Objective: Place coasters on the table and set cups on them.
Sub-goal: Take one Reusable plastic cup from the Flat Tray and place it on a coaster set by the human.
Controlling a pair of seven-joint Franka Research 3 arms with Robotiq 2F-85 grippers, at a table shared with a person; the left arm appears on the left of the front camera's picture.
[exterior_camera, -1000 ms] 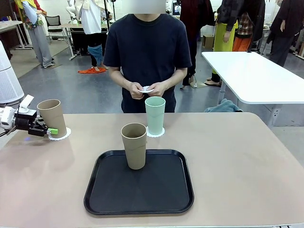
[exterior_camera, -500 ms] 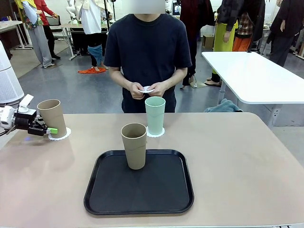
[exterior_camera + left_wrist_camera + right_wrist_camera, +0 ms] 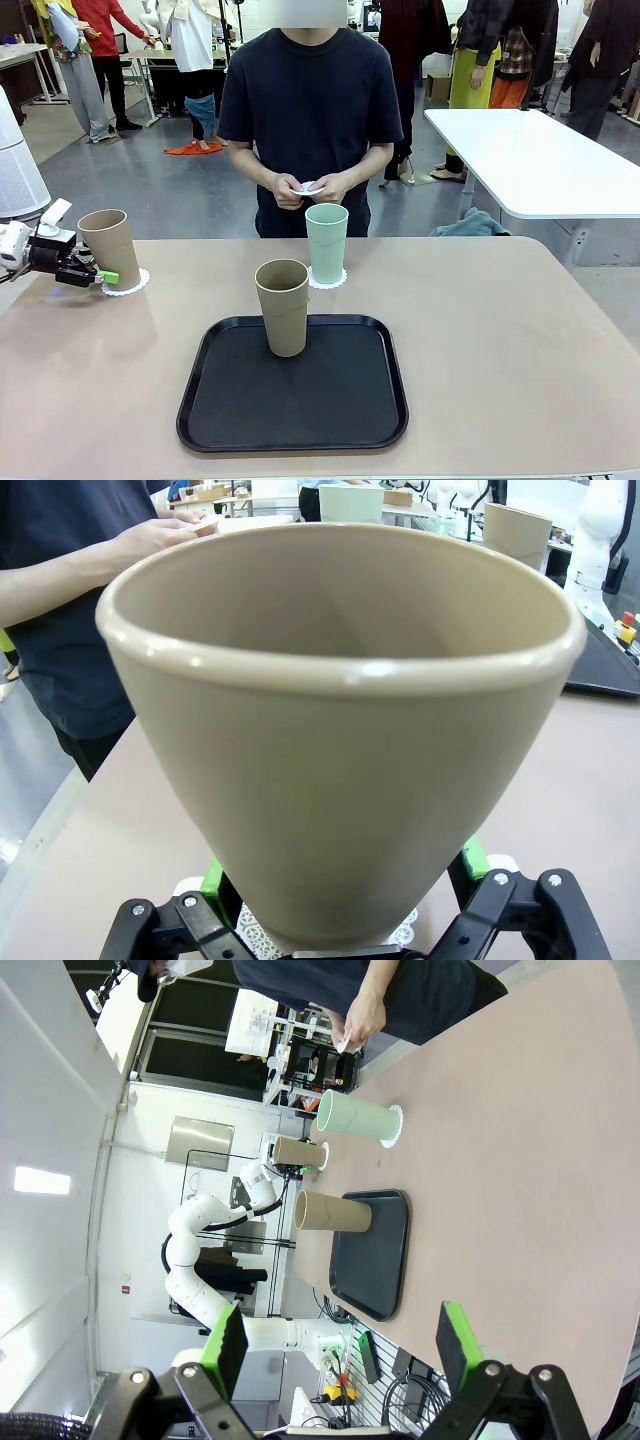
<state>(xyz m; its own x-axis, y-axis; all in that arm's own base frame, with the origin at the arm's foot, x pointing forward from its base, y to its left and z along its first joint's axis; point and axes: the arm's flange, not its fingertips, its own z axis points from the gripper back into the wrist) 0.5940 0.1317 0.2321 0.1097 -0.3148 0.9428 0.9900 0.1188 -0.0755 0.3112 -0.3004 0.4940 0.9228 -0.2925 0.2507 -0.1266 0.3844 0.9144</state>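
A tan cup (image 3: 109,246) stands on a white lacy coaster (image 3: 127,283) at the table's (image 3: 520,330) far left. My left gripper (image 3: 98,272) is open with its green pads on either side of that cup's base; in the left wrist view the cup (image 3: 340,730) looms close between the fingers (image 3: 212,880). The mint green cup (image 3: 326,242) stands on a second coaster (image 3: 327,281) at the far middle. Another tan cup (image 3: 283,306) stands in the black tray (image 3: 300,400). The person holds a third coaster (image 3: 309,187) in both hands. My right gripper (image 3: 340,1345) hangs open high above the table, holding nothing.
The tray lies at the near middle of the table. The person stands at the far edge behind the mint cup. A glossy white table (image 3: 540,160) stands beyond the right far corner. The right half of the tabletop is bare.
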